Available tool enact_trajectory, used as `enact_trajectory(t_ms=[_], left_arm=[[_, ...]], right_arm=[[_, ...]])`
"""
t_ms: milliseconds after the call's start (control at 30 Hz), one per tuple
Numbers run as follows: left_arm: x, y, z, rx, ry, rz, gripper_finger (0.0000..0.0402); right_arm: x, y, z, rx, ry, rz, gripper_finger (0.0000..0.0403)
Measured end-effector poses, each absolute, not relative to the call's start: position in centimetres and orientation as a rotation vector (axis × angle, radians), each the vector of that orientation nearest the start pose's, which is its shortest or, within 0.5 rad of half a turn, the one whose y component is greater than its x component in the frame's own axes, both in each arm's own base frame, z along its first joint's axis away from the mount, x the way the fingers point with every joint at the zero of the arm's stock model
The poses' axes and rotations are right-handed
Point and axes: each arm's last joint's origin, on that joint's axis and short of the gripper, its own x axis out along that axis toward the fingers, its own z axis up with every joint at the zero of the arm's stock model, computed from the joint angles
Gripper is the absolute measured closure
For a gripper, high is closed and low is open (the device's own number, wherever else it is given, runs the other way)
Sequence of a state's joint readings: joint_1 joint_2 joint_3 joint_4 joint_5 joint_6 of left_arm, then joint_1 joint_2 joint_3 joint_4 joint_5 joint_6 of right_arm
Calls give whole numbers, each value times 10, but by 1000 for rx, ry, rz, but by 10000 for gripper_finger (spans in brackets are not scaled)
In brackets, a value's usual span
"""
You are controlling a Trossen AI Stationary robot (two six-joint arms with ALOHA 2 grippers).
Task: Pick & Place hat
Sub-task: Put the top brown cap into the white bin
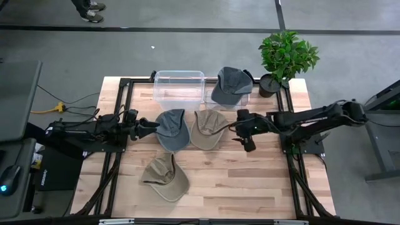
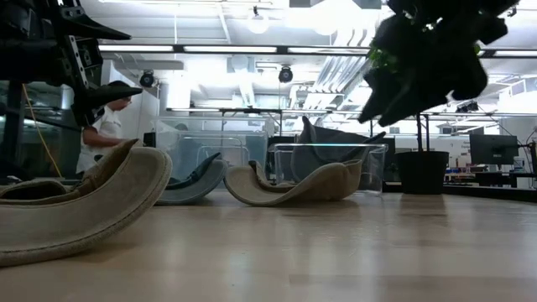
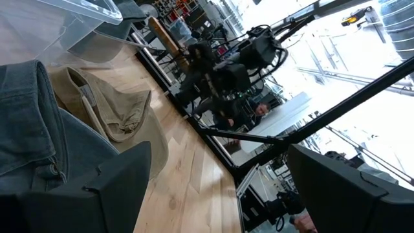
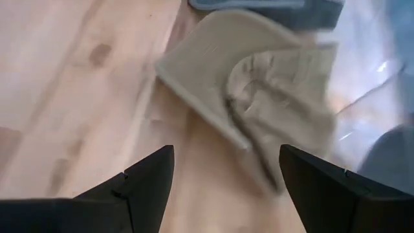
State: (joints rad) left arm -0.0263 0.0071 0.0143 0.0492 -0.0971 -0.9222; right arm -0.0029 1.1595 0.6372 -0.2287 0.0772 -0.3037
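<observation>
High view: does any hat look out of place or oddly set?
One grey hat sits crooked in the right-hand clear bin, sticking up over the rim. The other three lie upturned on the table. Both grippers, left and right, are open.

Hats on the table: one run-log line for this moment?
left tool: open, at blue cap | right tool: open, beside tan cap | grey cap: in clear bin
</observation>
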Motion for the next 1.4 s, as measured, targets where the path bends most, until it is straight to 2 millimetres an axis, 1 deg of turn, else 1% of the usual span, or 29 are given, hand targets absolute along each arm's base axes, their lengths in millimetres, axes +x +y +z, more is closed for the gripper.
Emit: enact_trajectory(t_ms=[233,333,433,633,767,833,967,1067,1400], left_arm=[[97,0,173,-925,-85,40,62],[97,0,173,-925,-86,43,62],[97,0,173,-925,-86,42,62],[97,0,173,-925,-87,42,62],[97,0,173,-925,-86,42,62],[97,0,173,-925,-86,42,62],[97,0,173,-925,-86,42,62],[97,0,173,-925,-86,42,62],[97,0,173,-925,-85,39,62]], right_arm=[[243,-6,229,-611,757,70,128],[248,-9,230,-659,751,136,128],[248,-12,222,-666,791,193,128],[251,-13,212,-779,832,278,128],[257,-12,200,-785,863,334,128],[262,-14,192,-812,890,321,128],[275,-23,177,-834,925,226,128],[279,-28,169,-826,955,170,128],[288,-35,145,-783,1005,192,128]])
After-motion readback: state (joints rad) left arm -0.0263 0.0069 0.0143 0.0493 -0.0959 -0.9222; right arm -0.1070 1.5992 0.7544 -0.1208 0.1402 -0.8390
